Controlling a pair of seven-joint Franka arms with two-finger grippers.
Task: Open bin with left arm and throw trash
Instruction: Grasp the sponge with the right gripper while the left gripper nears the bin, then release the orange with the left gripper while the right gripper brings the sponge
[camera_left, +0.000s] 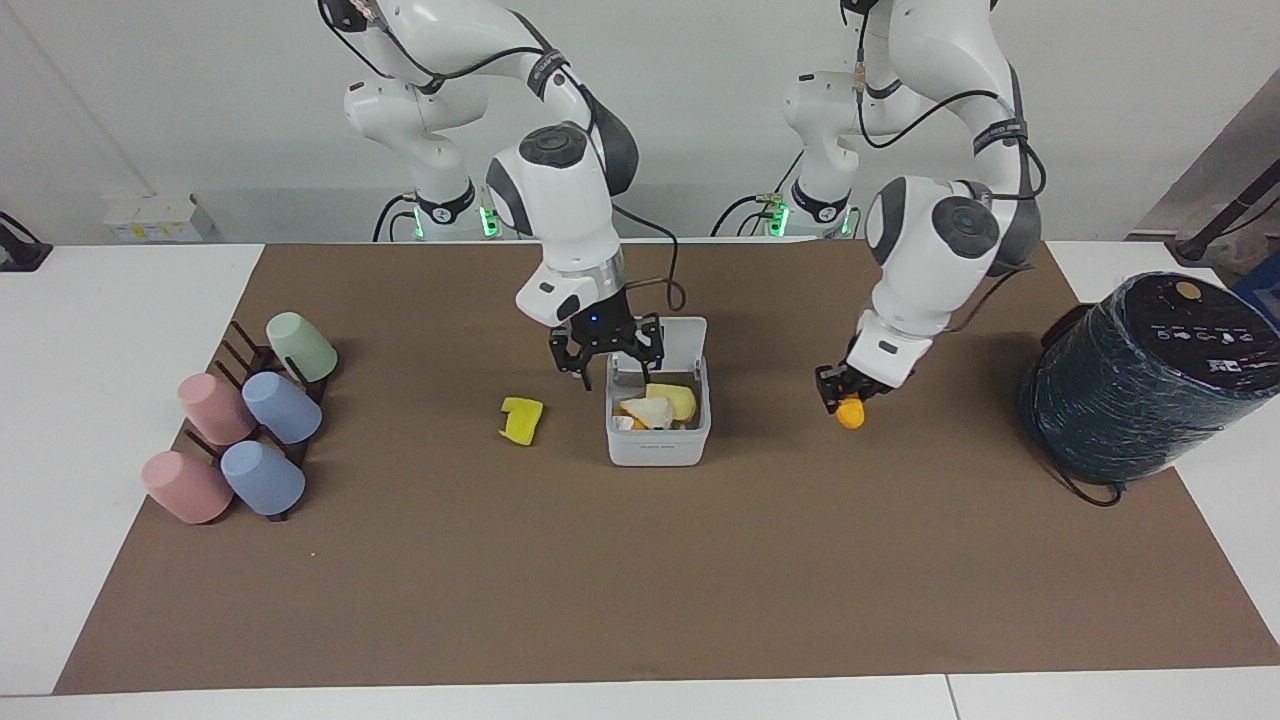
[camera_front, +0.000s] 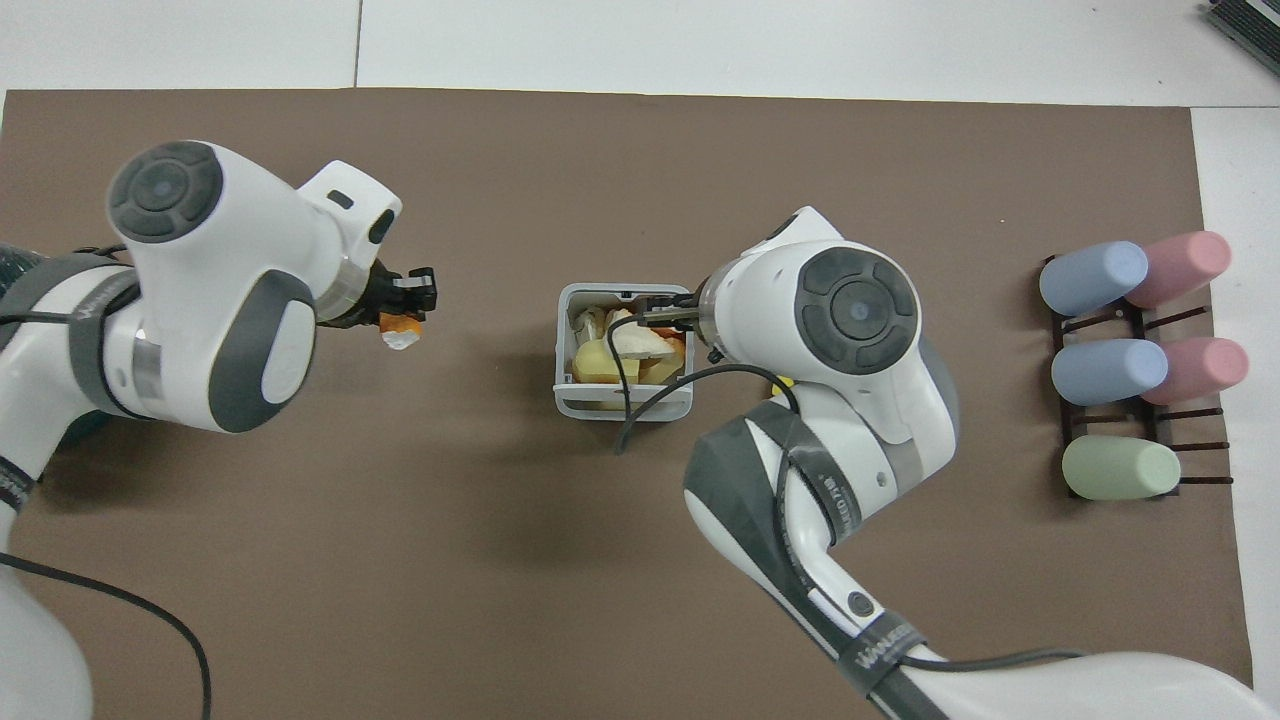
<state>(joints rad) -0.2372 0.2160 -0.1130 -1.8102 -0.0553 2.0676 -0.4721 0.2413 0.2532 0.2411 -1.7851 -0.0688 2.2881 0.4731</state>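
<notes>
We are gripping the orange lump (camera_left: 851, 414) in our left gripper (camera_left: 843, 398), the open bin (camera_left: 657, 446) lying toward the right arm's end, where our right gripper (camera_left: 607, 360) is hanging wide open.

Looks like a robotics lab setup to me: two white robot arms (camera_left: 560, 190) bolted at the edge of a plain white table (camera_left: 110, 330) with a brown mat (camera_left: 640, 580) laid over it, bare white wall, loose cables (camera_left: 650, 230), green status lights at the bases.
</notes>
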